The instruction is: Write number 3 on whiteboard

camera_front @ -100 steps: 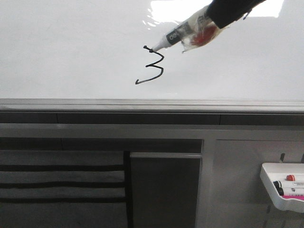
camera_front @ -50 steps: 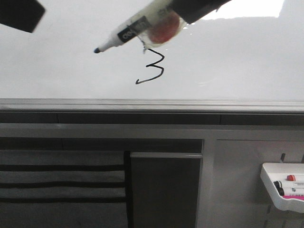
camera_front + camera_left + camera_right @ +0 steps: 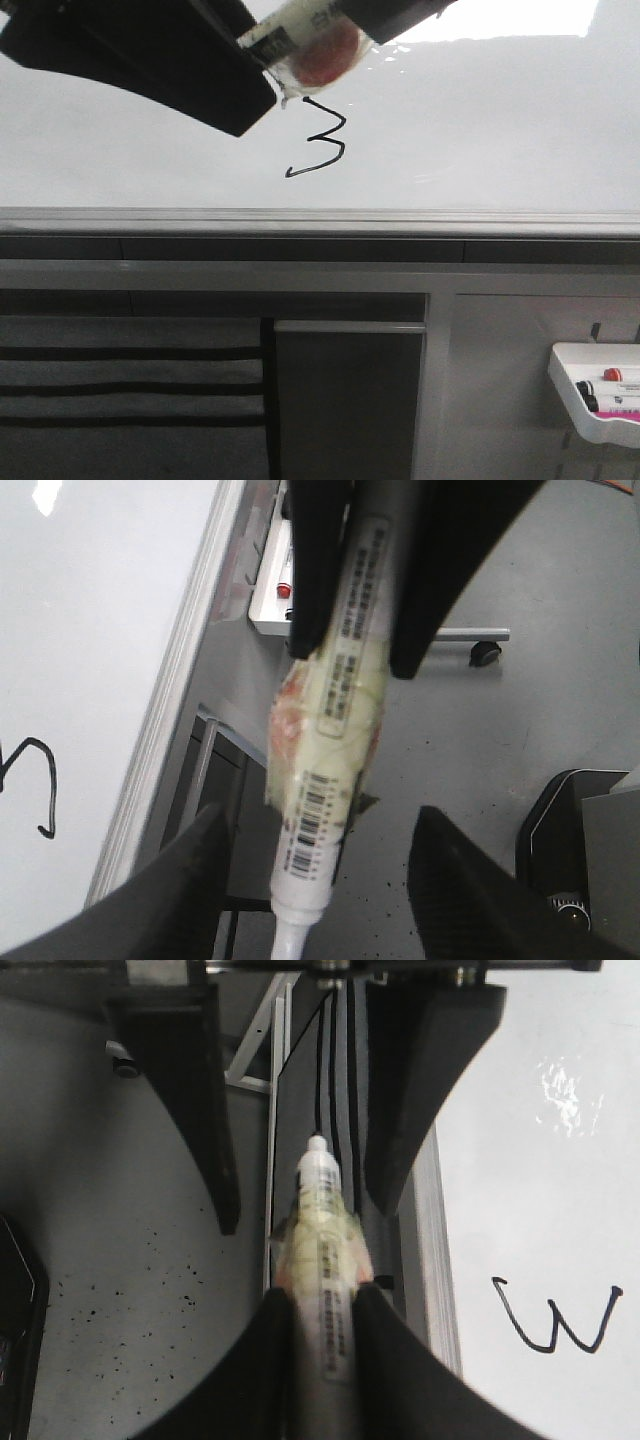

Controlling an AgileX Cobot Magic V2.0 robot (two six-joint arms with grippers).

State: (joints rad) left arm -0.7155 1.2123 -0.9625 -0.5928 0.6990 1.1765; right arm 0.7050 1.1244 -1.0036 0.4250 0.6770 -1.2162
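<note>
The number 3 (image 3: 318, 141) is drawn in thin black line on the whiteboard (image 3: 120, 150); it also shows in the left wrist view (image 3: 32, 780) and the right wrist view (image 3: 555, 1320). My right gripper (image 3: 385, 15) (image 3: 322, 1295) is shut on a white marker (image 3: 300, 42) (image 3: 322, 1250) wrapped in clear tape, held just above and left of the digit, off the board. My left gripper (image 3: 245, 95) (image 3: 320, 815) is open, its jaws standing either side of the marker's (image 3: 330, 740) tip end without touching it. The tip is hidden in the front view.
A grey edge rail (image 3: 320, 220) runs along the whiteboard's bottom. A small white tray (image 3: 590, 405) with spare markers hangs at the lower right, also in the left wrist view (image 3: 268, 600). A dark cabinet front (image 3: 345, 400) is below the rail.
The marker has lifted off the finished 3 and swung left and up. My left gripper has come in from the upper left and now straddles the marker's tip.
</note>
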